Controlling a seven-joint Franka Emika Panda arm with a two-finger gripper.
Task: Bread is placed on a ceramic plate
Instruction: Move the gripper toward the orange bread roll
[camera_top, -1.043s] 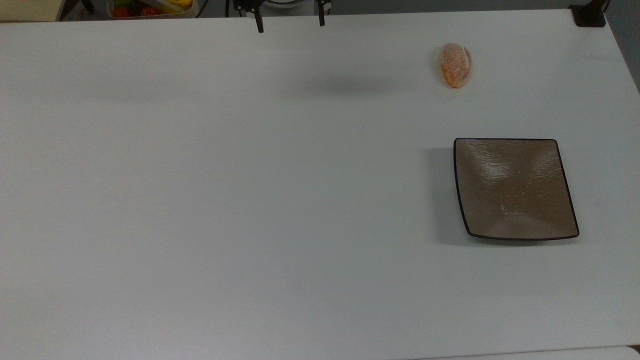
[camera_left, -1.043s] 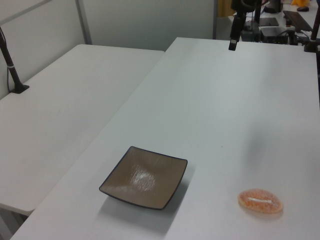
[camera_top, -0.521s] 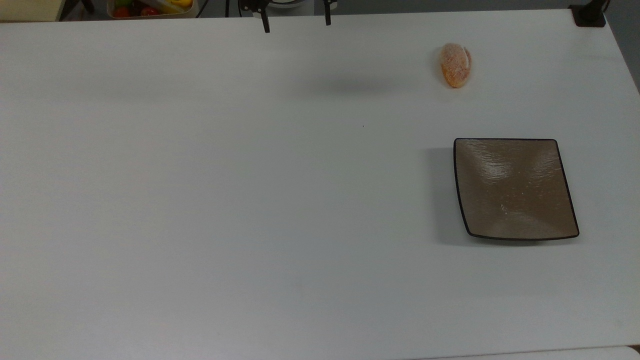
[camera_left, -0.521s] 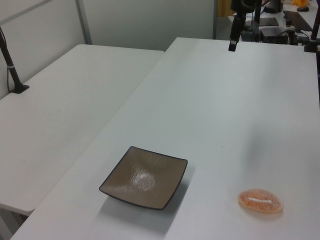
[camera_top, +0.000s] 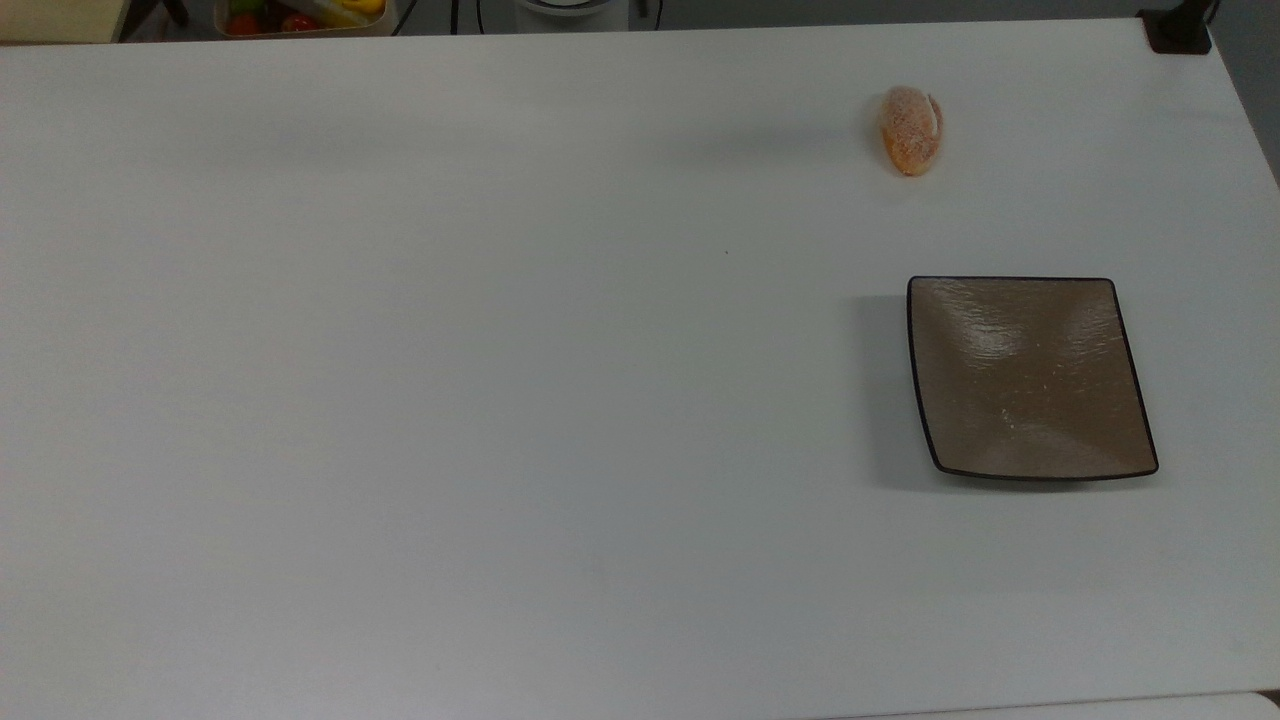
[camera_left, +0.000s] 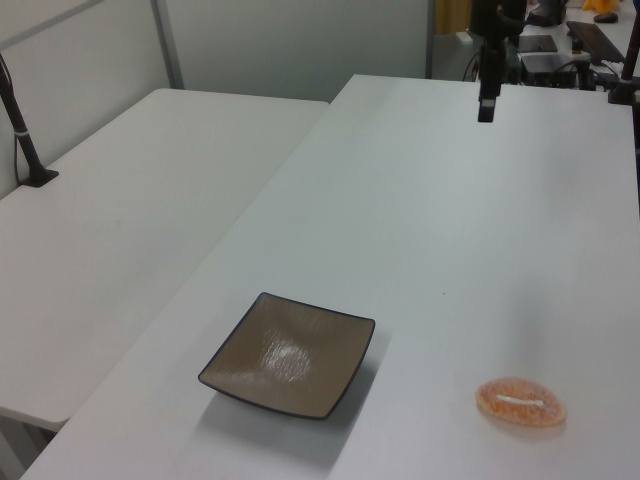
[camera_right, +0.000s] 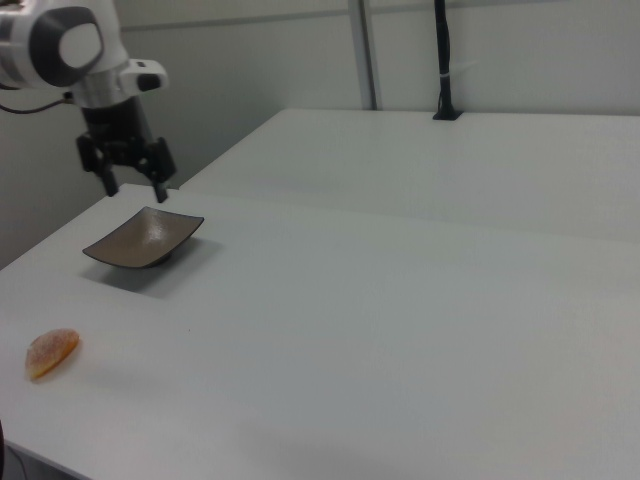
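Note:
The bread (camera_top: 910, 130), a small sugar-dusted orange bun, lies on the white table near the far edge in the top view, apart from the plate. It also appears in the left view (camera_left: 520, 402) and the right view (camera_right: 52, 352). The square brown ceramic plate (camera_top: 1030, 375) (camera_left: 290, 355) (camera_right: 145, 238) sits empty on the top view's right. My gripper (camera_right: 135, 188) hangs well above the table, open, with nothing between its fingers. In the left view the gripper (camera_left: 487, 105) is seen edge-on over the table's far end.
A bin of colourful fruit (camera_top: 300, 15) stands beyond the table's far edge. A black clamp (camera_top: 1180, 30) grips the top view's top right corner. A second white table (camera_left: 130, 200) adjoins this one, with a black pole (camera_right: 443, 60) on it.
The gripper has slid out past the top view's upper edge. In the left view it has shifted right and a little lower. Its shadow has moved toward the bread.

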